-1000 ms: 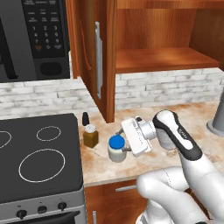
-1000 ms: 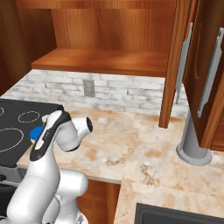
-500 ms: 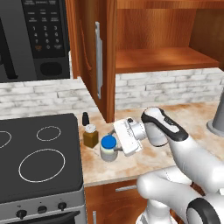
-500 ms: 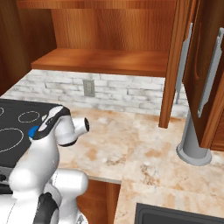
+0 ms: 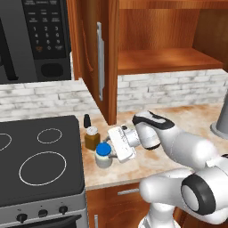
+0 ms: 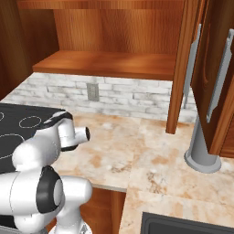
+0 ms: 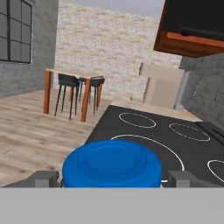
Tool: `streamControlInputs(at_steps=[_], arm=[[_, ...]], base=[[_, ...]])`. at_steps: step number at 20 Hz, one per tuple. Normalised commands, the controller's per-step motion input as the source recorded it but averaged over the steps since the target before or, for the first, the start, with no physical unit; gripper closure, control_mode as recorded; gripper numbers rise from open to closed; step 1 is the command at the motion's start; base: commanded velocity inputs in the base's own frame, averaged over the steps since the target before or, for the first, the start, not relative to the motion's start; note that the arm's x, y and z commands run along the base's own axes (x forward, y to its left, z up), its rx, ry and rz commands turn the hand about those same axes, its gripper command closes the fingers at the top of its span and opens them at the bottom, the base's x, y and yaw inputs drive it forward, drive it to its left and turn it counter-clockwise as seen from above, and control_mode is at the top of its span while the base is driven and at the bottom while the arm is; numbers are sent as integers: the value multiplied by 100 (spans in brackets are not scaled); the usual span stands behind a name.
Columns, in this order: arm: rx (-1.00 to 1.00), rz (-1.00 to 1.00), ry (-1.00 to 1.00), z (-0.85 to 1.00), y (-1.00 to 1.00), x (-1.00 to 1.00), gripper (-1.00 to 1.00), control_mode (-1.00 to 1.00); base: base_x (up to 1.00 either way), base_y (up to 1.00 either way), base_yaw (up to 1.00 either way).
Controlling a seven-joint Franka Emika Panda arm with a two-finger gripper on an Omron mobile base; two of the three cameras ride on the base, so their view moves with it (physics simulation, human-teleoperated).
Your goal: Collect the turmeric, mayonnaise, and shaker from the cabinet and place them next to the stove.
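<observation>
Gripper [image 5: 110,153] lies sideways, low over the counter [image 5: 178,120], jaws closed around the mayonnaise [image 5: 104,154] (holding it), beside the stove [image 5: 40,164].

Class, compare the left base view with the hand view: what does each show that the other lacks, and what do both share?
Left base view alone: the turmeric and the shaker standing on the counter beside the stove, the open cabinet, and the microwave.

Hand view alone: a dining table with stools and a window across the room.

Both: the mayonnaise with its blue lid, the gripper holding it with a finger on either side, and the stove's ring burners.
</observation>
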Motion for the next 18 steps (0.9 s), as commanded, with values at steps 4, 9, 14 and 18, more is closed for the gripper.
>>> streamControlInputs(at_steps=[4,9,14,18], arm=[[0,0,0,-31,2,19,100,-100],[0,0,0,-25,4,22,100,-100],[0,1,0,-25,6,26,100,-100],[3,4,0,-17,4,11,100,-100]], base=[[0,0,0],[0,0,0],[0,0,0],[0,0,0]])
